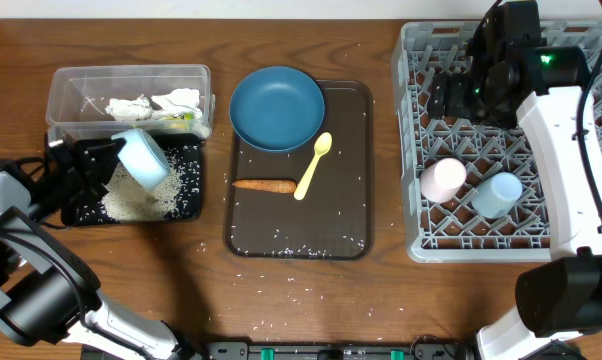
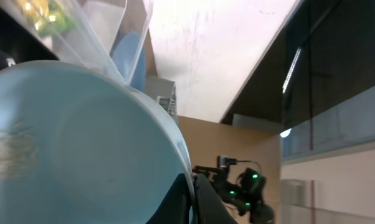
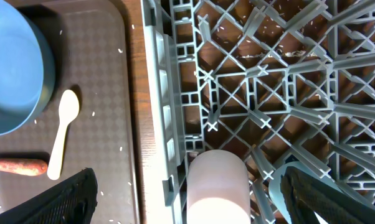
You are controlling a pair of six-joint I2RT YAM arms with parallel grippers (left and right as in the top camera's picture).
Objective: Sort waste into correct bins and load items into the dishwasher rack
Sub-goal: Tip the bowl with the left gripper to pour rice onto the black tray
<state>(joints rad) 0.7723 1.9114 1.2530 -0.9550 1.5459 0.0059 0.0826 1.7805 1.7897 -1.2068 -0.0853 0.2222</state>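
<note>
My left gripper [image 1: 116, 152] is shut on the rim of the white-and-light-blue bowl [image 1: 143, 158] and holds it tilted over the black tray [image 1: 186, 205], where a heap of white rice [image 1: 131, 200] lies. In the left wrist view the bowl [image 2: 75, 143] fills the lower left of the frame, with the fingers [image 2: 194, 190] pinching its edge. The clear tub [image 1: 76, 85] holds napkins [image 1: 151, 103] and a yellow-green wrapper [image 1: 186, 117]. My right gripper [image 1: 453, 92] is open and empty over the grey rack [image 1: 413, 150]. In the rack lie the pink cup [image 1: 443, 179] [image 3: 215, 186] and the light blue cup [image 1: 496, 193].
The brown serving tray [image 1: 346, 180] holds the dark blue dish [image 1: 277, 108], pale yellow spoon [image 1: 313, 166], carrot [image 1: 264, 184] and scattered rice grains. More grains lie on the wooden table in front of it. In the right wrist view, spoon [image 3: 61, 134] and carrot [image 3: 16, 166] lie left of the rack wall.
</note>
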